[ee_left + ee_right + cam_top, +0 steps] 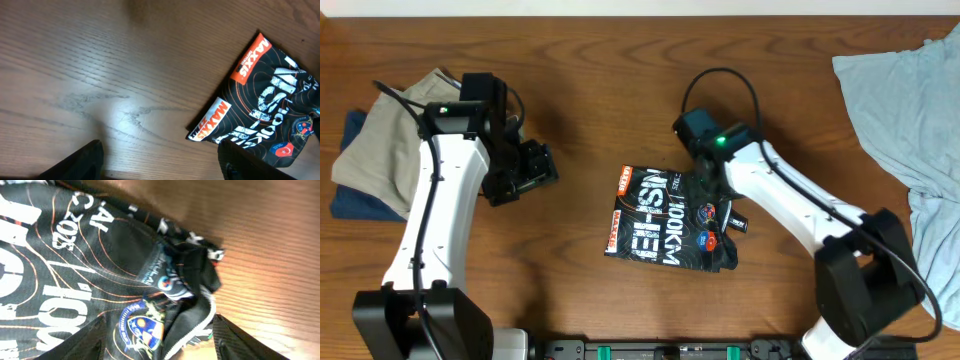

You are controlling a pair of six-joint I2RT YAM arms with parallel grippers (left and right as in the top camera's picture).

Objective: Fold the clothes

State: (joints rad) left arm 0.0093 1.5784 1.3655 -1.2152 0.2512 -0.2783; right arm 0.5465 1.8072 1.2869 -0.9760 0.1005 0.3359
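The clothes, a black jersey [665, 220] with thin orange lines, orange sleeve bands and white "100KM" lettering, lies folded into a small rectangle at the table's middle. My right gripper [712, 185] hangs over its back right corner. In the right wrist view its jaws [157, 345] stand wide apart, with the bunched collar and a blue badge [145, 327] lying between them. My left gripper [545, 168] is to the left of the jersey, apart from it. It [160, 167] is open over bare wood, and the jersey's orange-banded corner [212, 120] is beyond its right finger.
Folded khaki trousers [385, 135] rest on a dark blue cloth [355, 200] at the far left. A light-blue shirt [910, 110] is spread at the right back corner. The table's front edge carries a black rail [650, 350].
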